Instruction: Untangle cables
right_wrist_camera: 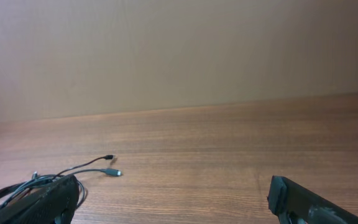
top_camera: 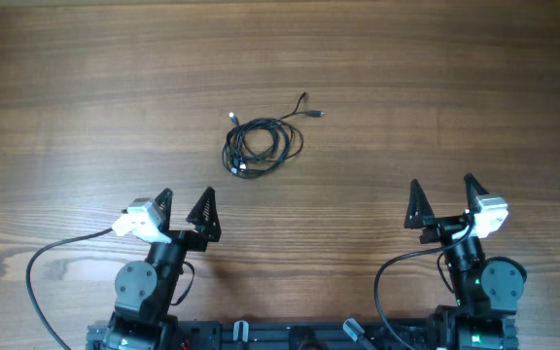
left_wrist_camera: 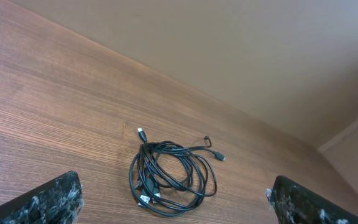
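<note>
Overhead, a fixed camera looks straight down on the brown wood-grain table (top_camera: 377,58), with the black robot arms (top_camera: 154,282) along the frame's lower edge. The left wrist camera sits low and looks obliquely across the tabletop toward a plain beige wall (left_wrist_camera: 241,50). The right wrist camera faces that wall almost level. All three views share the tangled coil of thin black cables (top_camera: 261,144), nearest in the left wrist view.
</note>
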